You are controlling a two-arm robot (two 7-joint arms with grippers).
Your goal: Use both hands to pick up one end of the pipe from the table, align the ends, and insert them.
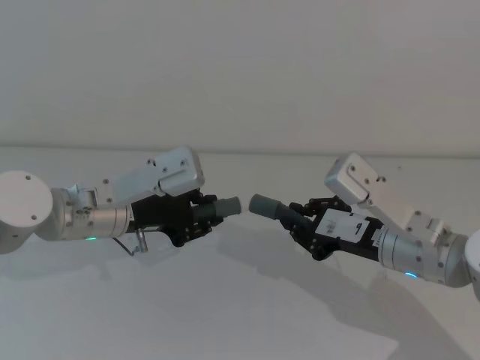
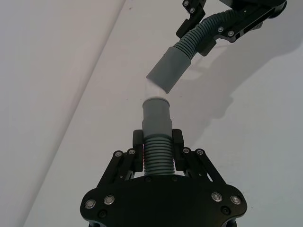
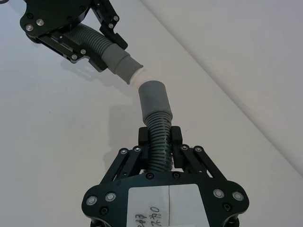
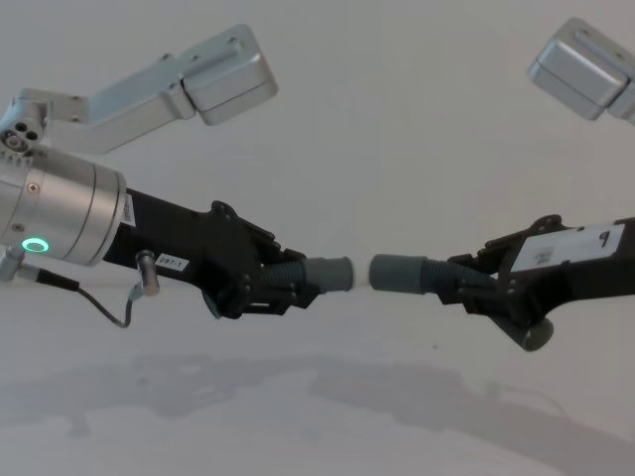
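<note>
Both pipe pieces hang in the air above the white table (image 1: 225,300). My left gripper (image 1: 196,219) is shut on the corrugated part of one piece (image 2: 157,161). That piece's grey collar (image 2: 156,116) ends in a white tip (image 2: 157,90). My right gripper (image 1: 301,220) is shut on the other corrugated piece (image 3: 158,142), whose plain socket collar (image 3: 154,97) faces the tip. The two ends meet at mid-table height, left collar (image 4: 330,273) against right collar (image 4: 397,272). The white tip (image 3: 138,76) sits at the socket's mouth. The collars stand at an angle to each other.
The table surface (image 4: 317,416) under both arms carries only their shadows. A plain pale wall (image 1: 240,67) rises behind the table's far edge. A thin cable loops (image 4: 109,302) beneath the left wrist.
</note>
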